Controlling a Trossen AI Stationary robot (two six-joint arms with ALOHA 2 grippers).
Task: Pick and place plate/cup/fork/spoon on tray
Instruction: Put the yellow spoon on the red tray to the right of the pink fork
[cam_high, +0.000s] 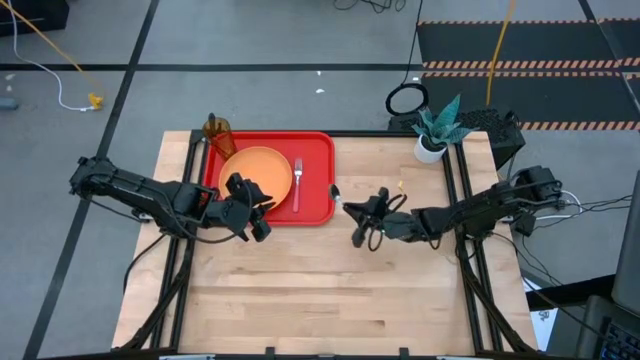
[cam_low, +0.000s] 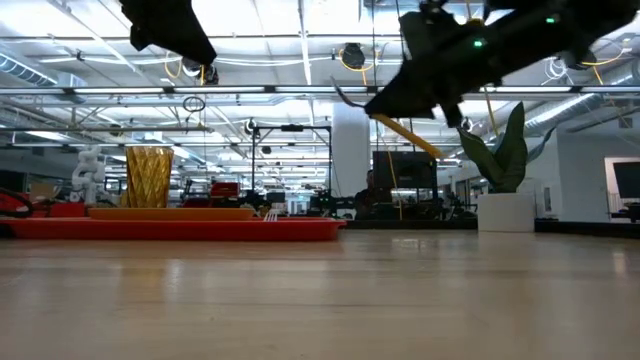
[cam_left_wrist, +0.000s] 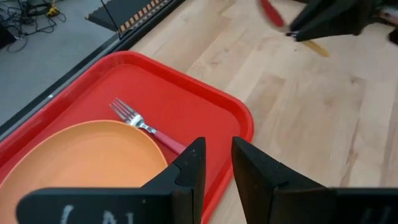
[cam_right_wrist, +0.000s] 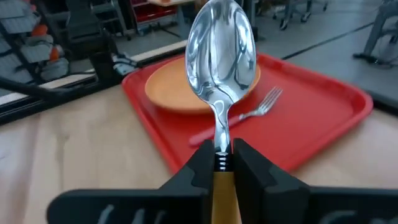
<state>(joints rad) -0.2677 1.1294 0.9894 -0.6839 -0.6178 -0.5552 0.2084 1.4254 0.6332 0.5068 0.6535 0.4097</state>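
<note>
The red tray (cam_high: 318, 160) lies on the table's far left part. The orange plate (cam_high: 258, 172) lies flat on it, and the fork (cam_high: 298, 186) lies on the tray right of the plate. The amber cup (cam_high: 217, 130) stands upright at the tray's far left corner. My left gripper (cam_high: 255, 208) hovers open and empty over the tray's near edge, by the plate (cam_left_wrist: 87, 155). My right gripper (cam_high: 357, 215) is in the air just right of the tray, shut on the spoon (cam_right_wrist: 221, 56). My right gripper pinches the spoon between its two fingers at the neck (cam_right_wrist: 219, 163), where the metal stem meets the orange handle. The fingers lie along the spoon, and the silver bowl sticks out ahead toward the tray. The spoon is lifted clear of the table, its handle (cam_low: 408, 136) slanting down behind the fingers.
A white pot with a green plant (cam_high: 432, 140) stands at the table's far right. Bare wood (cam_high: 330, 290) fills the near half of the table.
</note>
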